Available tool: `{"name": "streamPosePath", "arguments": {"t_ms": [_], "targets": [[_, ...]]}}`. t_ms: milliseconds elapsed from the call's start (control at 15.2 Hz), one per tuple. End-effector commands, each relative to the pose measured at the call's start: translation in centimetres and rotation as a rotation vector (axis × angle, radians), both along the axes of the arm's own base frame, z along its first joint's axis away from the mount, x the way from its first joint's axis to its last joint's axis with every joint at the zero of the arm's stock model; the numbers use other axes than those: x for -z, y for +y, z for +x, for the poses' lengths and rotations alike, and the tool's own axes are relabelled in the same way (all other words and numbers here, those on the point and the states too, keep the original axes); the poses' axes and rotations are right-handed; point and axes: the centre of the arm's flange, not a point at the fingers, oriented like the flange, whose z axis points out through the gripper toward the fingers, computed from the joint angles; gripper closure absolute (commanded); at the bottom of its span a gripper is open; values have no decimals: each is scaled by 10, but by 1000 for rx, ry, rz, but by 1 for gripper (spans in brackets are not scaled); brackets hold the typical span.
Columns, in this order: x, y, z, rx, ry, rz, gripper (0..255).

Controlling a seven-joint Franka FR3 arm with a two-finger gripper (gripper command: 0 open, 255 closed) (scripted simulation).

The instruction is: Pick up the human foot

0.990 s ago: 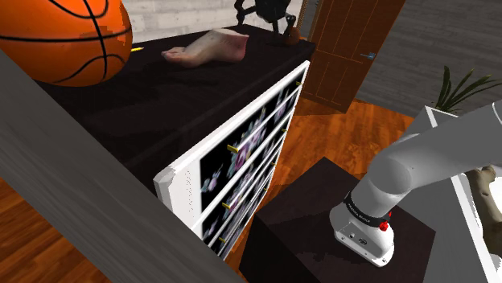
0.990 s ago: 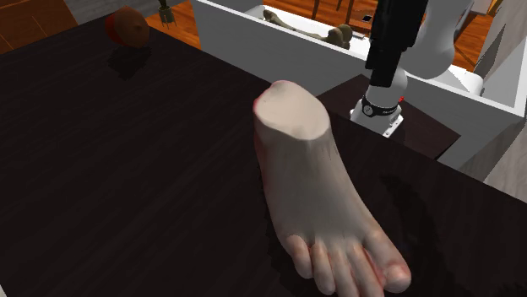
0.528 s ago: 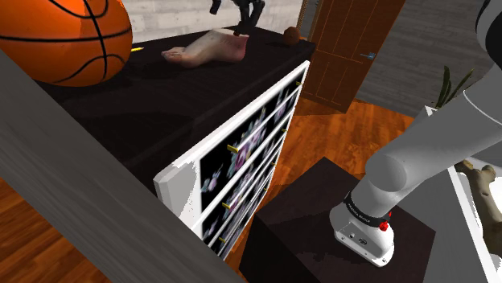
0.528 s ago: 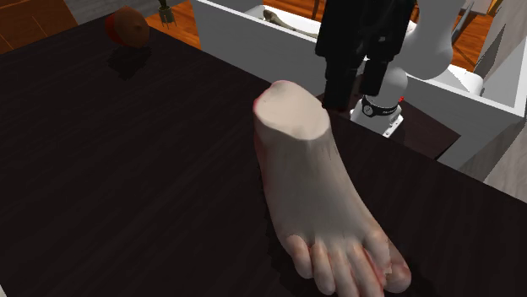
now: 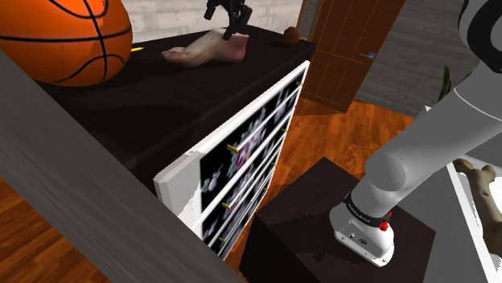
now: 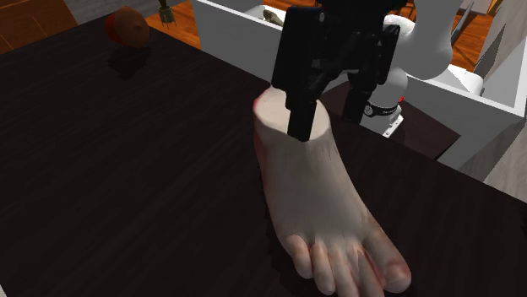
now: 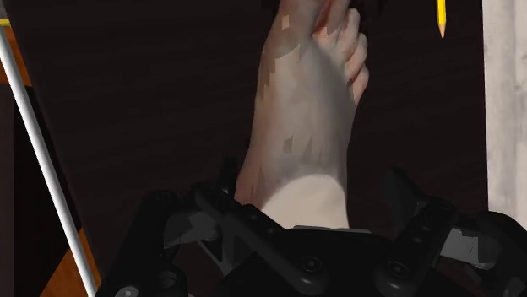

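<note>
Where the human foot is lying: it is being carried, sole down, by the dark top of a white-fronted chest of drawers, with the ankle end turned toward the arm and the toes pointing away from it.
Gripper: it is being held spread open over the ankle end, with one finger shown in front of the cut ankle face and the other beyond it.
Wrist view: the heel of the foot is being framed between the gripper fingers, which are standing apart; whether either one is touching the skin cannot be told.
Arm: it is being stretched from the stand up toward the shoulder view's top.
Basketball: it is being shown at the shoulder view's upper left, well apart from the foot.
Pencil: a yellow one is being seen on the top, near the toes.
Reddish round thing: it is being shown on the dark top, well apart from the foot.
</note>
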Motion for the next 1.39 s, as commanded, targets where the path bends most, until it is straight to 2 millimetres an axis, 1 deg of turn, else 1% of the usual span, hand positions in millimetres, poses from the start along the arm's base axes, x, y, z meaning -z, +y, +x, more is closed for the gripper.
{"name": "streamPosePath", "arguments": {"t_ms": [0,132,198,792,1320], "targets": [[11,0,0,1,0,0,0],[14,0,0,1,0,0,0],[14,0,0,1,0,0,255],[14,0,0,1,0,0,255],[-28,0,0,1,0,0,255]]}}
